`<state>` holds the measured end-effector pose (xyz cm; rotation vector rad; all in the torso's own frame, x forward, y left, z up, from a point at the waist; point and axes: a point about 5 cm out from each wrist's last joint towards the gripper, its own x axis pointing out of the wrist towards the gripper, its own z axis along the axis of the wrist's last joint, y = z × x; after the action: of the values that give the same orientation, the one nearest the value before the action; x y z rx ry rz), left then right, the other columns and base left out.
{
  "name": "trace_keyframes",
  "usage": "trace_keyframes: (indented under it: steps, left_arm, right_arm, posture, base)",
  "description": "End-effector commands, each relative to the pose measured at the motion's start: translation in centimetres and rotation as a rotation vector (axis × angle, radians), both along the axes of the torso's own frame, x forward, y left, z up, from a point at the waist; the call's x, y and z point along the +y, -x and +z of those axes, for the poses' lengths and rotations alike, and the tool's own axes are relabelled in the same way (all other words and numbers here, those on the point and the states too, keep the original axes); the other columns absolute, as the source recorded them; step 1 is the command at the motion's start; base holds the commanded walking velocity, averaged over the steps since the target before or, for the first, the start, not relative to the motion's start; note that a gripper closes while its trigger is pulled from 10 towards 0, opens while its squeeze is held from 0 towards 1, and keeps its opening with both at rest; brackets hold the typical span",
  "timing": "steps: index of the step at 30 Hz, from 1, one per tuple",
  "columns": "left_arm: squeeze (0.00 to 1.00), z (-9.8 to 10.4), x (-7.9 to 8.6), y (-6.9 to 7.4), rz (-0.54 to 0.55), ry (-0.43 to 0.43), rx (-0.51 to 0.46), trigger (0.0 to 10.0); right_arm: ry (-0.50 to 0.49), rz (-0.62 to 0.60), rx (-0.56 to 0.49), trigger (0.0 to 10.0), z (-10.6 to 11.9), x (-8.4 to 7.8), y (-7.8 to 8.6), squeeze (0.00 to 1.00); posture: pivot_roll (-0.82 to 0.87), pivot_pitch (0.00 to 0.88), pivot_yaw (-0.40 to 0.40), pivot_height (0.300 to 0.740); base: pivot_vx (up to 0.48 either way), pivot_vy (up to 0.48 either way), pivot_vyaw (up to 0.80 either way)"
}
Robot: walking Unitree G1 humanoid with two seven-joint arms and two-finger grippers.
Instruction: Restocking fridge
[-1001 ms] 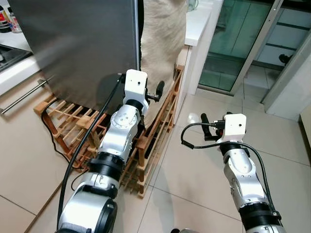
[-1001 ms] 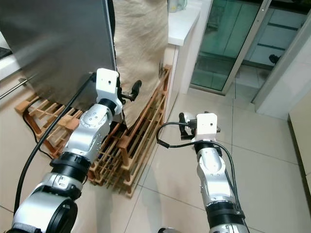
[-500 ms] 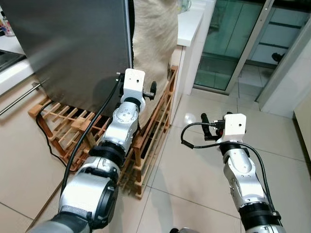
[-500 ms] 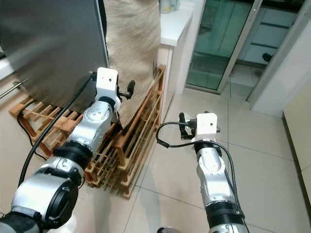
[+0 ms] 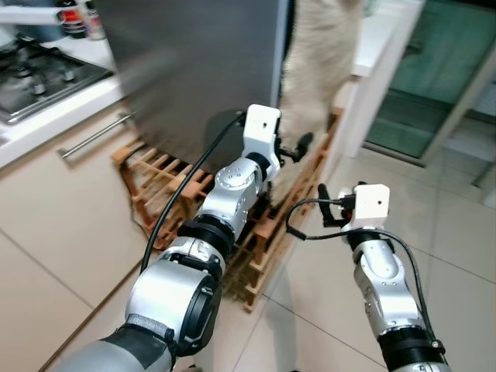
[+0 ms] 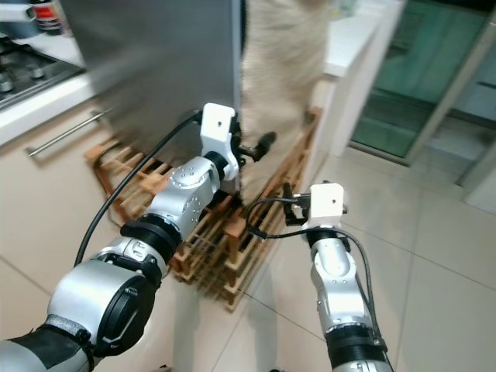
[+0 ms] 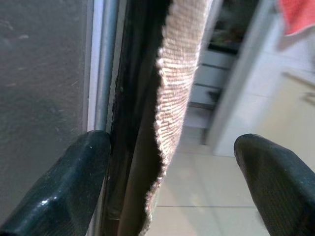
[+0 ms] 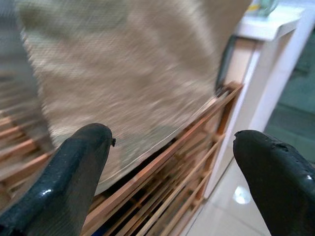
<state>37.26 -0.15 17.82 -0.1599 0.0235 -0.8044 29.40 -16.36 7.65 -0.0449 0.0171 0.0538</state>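
Silver jointed arms, white wrist camera boxes, black cables, black jaws.

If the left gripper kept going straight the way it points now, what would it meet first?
Probably the hanging beige cloth: the left gripper, fingers apart, straddles its frayed edge beside the fridge door. One finger looks lined up with the door's edge, though depth is unclear.

You are looking at a home kitchen. A gas hob (image 5: 43,74) sits in a pale worktop above a cabinet with a bar handle (image 5: 97,136). A steel fridge (image 5: 198,66) stands beside it, with a wooden rack (image 5: 167,182) on the tiled floor (image 5: 457,248) and a glass sliding door (image 5: 434,85) beyond.
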Motion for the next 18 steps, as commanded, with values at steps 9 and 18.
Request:
trace_keyframes:
  steps: [9,18]
  left_arm:
    - [0.00,4.8,-13.2,9.0,-0.656,0.276,-0.048,10.0]
    - [0.00,3.0,-9.3,6.7,-0.557,0.221,-0.064,10.0]
  right_arm:
    - [0.018,-0.031,0.028,10.0,-0.5,-1.1,1.2,0.00]
    - [0.019,-0.024,0.037,10.0,-0.5,-0.8,1.2,0.00]
  posture:
    - [-0.16,0.000,0.028,0.740]
    - [-0.15,0.000,0.015,0.740]
  base:
    - [0.000,0.000,0.00]
    - [0.000,0.000,0.00]
